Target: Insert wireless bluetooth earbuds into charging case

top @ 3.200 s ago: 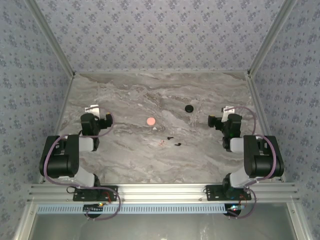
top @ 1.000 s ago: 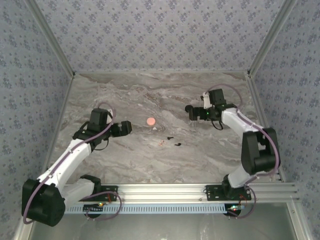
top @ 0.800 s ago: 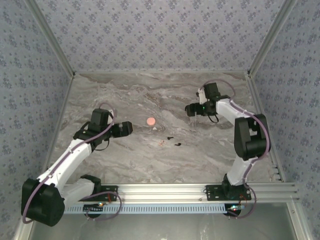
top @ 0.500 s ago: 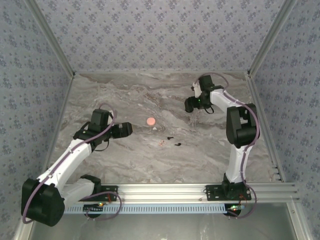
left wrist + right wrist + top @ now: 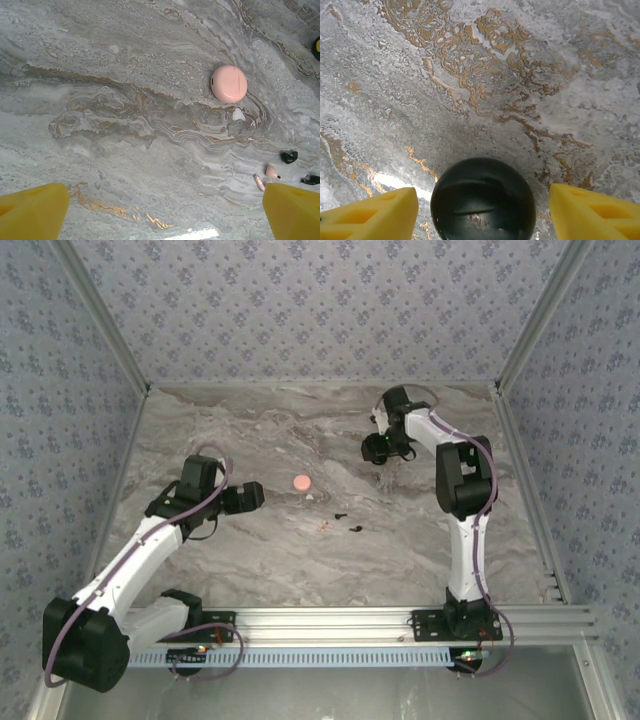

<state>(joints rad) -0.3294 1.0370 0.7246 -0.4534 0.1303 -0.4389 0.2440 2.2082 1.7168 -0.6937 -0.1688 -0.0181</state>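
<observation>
The salmon-pink round charging case [image 5: 301, 483] [image 5: 229, 83] lies shut on the marble table. Two tiny black earbuds [image 5: 341, 515] [image 5: 356, 530] lie to its near right, seen also at the right edge of the left wrist view [image 5: 289, 157] [image 5: 311, 179]. My left gripper [image 5: 255, 496] [image 5: 162, 220] hovers left of the case, open wide, with nothing between its yellow fingers [image 5: 32, 212]. My right gripper [image 5: 375, 449] [image 5: 482, 215] is at the back right, open, its fingers [image 5: 592, 212] straddling a black round puck [image 5: 482, 200] with a small gap on each side.
Two small pinkish bits [image 5: 272, 171] [image 5: 259, 182] lie beside the earbuds. Patterned walls and metal rails [image 5: 520, 470] close in the table [image 5: 250, 560] on three sides. The right arm's links stand tall along the right side.
My right arm has swung back and to the left, settling over the black puck, and its jaws have narrowed around it. The left arm has moved too; the case and earbuds have not.
</observation>
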